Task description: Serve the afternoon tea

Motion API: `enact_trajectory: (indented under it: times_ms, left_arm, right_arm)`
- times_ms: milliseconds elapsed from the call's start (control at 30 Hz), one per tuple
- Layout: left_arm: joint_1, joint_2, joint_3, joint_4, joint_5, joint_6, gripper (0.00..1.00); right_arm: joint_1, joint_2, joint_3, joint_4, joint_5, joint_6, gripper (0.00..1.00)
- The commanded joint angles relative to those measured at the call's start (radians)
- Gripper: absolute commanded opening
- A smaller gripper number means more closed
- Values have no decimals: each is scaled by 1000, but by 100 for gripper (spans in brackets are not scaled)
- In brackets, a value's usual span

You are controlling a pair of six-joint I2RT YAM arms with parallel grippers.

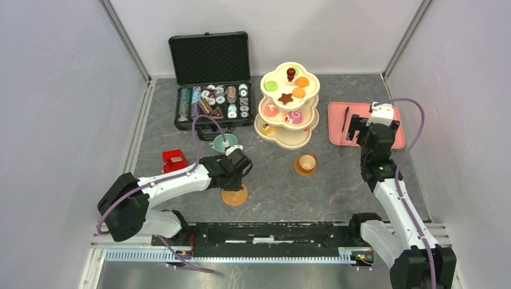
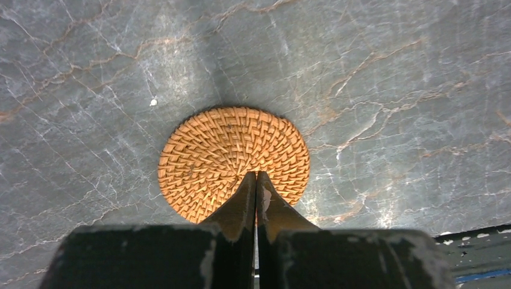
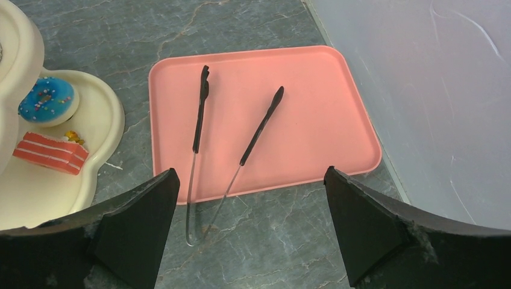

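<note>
The round saucer (image 2: 217, 150), tightly woven orange-brown wicker, lay flat toward the table's (image 1: 283, 198) near edge. The left gripper (image 2: 256, 176) was pinched closed, empty, over its rim; the right gripper (image 3: 250, 173) gaped wide.

From where I look, the grey marbled table (image 1: 277, 192) carries a black case (image 1: 210, 60) at 11 o'clock, its lid standing upright and open. Rows of striped poker chips (image 1: 232, 94) fill its tray, with some lying jumbled in the middle. A red toy car (image 1: 174, 160) sits at 9 o'clock, a short gap from the case. At 2 o'clock lies a pink tray (image 3: 313, 102). Black-tipped metal tongs (image 3: 199, 114) rest on it, arms spread, tips pointing to 12 o'clock, while the looped end hangs past the tray's 6 o'clock edge onto the table.
</note>
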Motion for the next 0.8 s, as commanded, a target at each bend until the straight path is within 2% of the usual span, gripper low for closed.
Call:
enact_trajectory:
  times_ms: [0,267,433,600,767]
  left_arm:
    - [4,-3,-46,54,-1,-68,2]
    - [5,29,-96,93,-8,-91,2]
    - [3,81,-83,174,33,-85,2]
    - [-10,191,37,217,50,-43,2]
    - [-14,336,226,226,42,12,2]
  right_arm:
    - [-7,7,-3,32,-15,5,98]
    - [-13,14,-3,36,-29,10,98]
    - [-14,13,-5,38,-32,12,98]
    - [-18,17,-6,39,-33,10,98]
    - [-23,19,-7,39,-33,9,98]
